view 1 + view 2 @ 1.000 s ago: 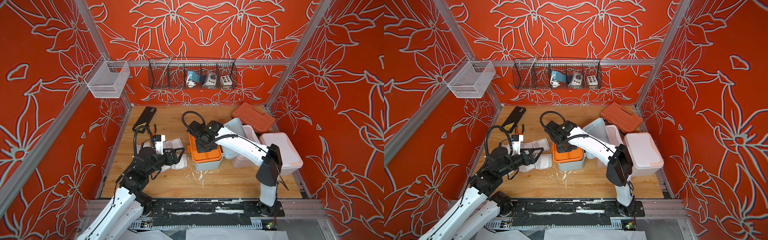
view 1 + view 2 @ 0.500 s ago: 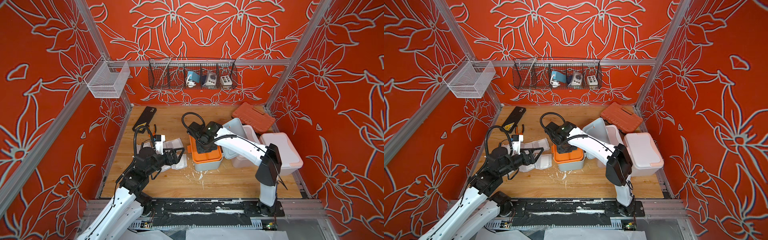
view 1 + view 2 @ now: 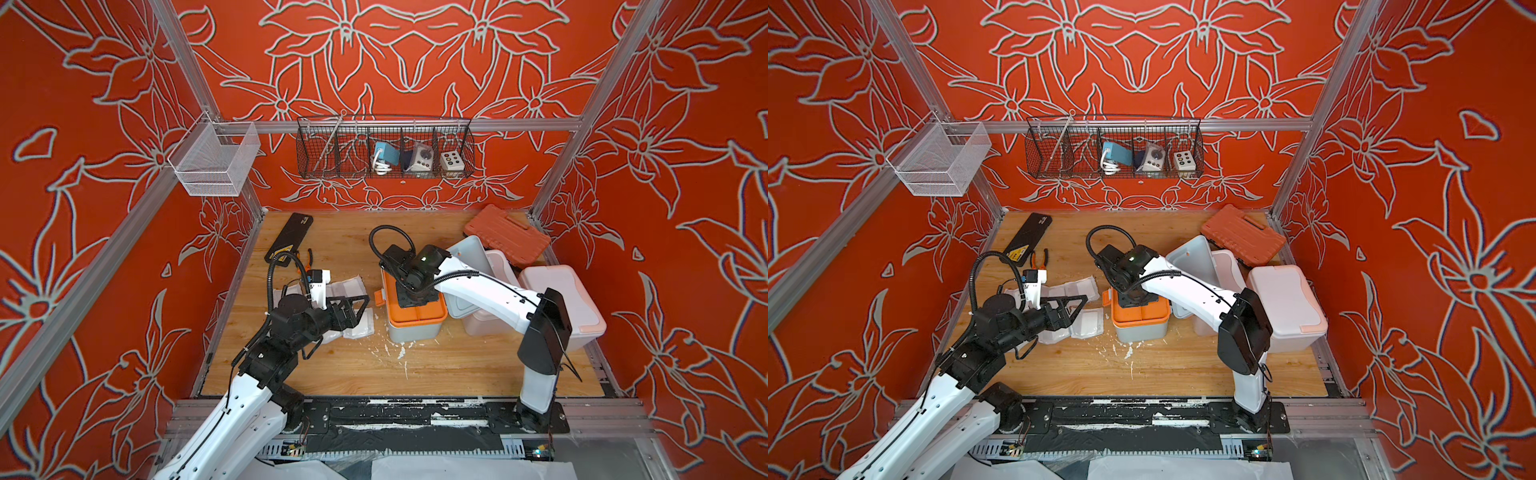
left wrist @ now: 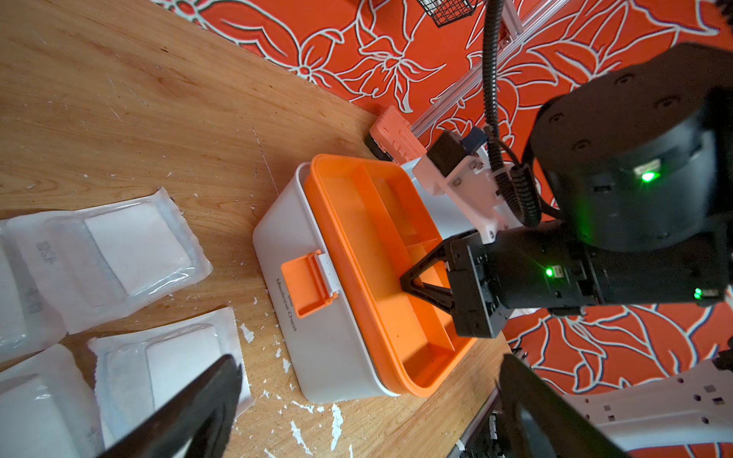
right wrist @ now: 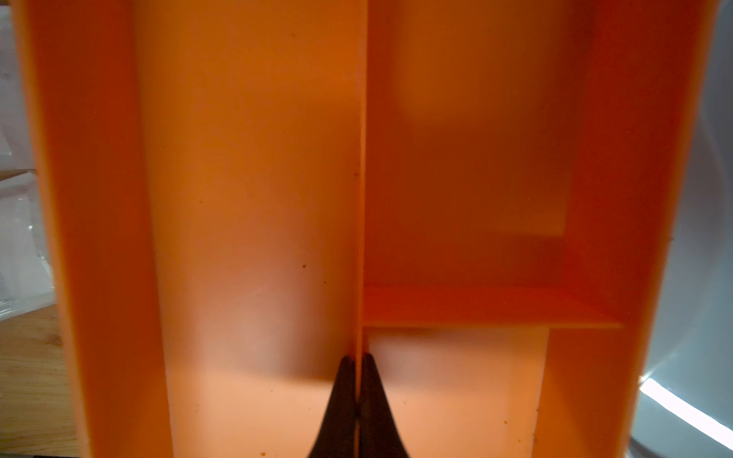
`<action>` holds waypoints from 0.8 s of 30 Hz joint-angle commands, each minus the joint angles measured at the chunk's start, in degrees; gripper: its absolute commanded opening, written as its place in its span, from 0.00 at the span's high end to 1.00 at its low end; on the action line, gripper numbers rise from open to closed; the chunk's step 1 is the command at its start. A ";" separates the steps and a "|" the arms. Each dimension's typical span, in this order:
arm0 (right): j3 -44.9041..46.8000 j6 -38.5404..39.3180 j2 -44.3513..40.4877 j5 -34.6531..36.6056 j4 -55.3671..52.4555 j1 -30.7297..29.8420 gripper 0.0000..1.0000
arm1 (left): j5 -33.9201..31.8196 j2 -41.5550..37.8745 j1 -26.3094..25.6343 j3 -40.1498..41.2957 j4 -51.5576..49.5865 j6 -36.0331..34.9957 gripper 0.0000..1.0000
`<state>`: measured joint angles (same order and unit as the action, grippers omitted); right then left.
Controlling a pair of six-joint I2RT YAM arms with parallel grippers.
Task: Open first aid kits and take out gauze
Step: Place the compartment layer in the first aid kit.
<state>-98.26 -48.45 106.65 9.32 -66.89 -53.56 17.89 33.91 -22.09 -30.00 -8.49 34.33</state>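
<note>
The pale grey first aid kit (image 3: 413,332) (image 4: 325,337) stands mid-table with its lid (image 3: 467,259) swung up and an orange tray (image 4: 380,246) in its top. My right gripper (image 3: 415,297) (image 5: 355,359) reaches down into that tray and is shut on its thin middle divider (image 5: 361,198). My left gripper (image 3: 365,307) (image 4: 371,363) hangs open just left of the kit, empty, over several gauze packets (image 3: 349,286) (image 4: 135,246) lying on the wood. A white kit (image 3: 498,266) and a shut pale pink kit (image 3: 561,299) stand to the right.
An orange-red tool case (image 3: 505,232) leans at the back right. A black case (image 3: 291,241) and pliers (image 3: 309,257) lie at the back left. White flakes (image 3: 399,353) litter the wood before the kit. Two wire baskets (image 3: 384,147) hang on the walls.
</note>
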 commanded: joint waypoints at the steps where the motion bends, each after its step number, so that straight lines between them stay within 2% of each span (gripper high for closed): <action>1: 1.70 -0.68 -1.12 0.67 -0.31 0.47 1.00 | 0.42 -0.16 0.04 0.56 0.76 -0.40 0.02; 6: 3.98 0.02 -1.54 -2.15 2.99 0.41 1.00 | 0.43 -0.15 0.09 0.57 0.75 -0.23 0.02; 13: 6.05 0.81 -1.27 -2.02 4.59 0.44 1.00 | 0.44 0.01 0.03 0.51 0.76 -0.40 0.02; 18: 4.58 1.68 -1.16 0.06 3.07 0.47 1.00 | 0.50 0.32 0.03 0.38 0.84 -0.48 0.02; 24: 2.41 3.22 -0.38 -0.92 3.23 0.47 1.00 | 0.97 0.98 0.03 0.33 1.46 -0.38 0.02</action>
<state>-94.78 -46.35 104.75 8.08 -62.65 -53.21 18.06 34.70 -22.09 -30.00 -8.47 34.35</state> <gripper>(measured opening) 0.055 0.978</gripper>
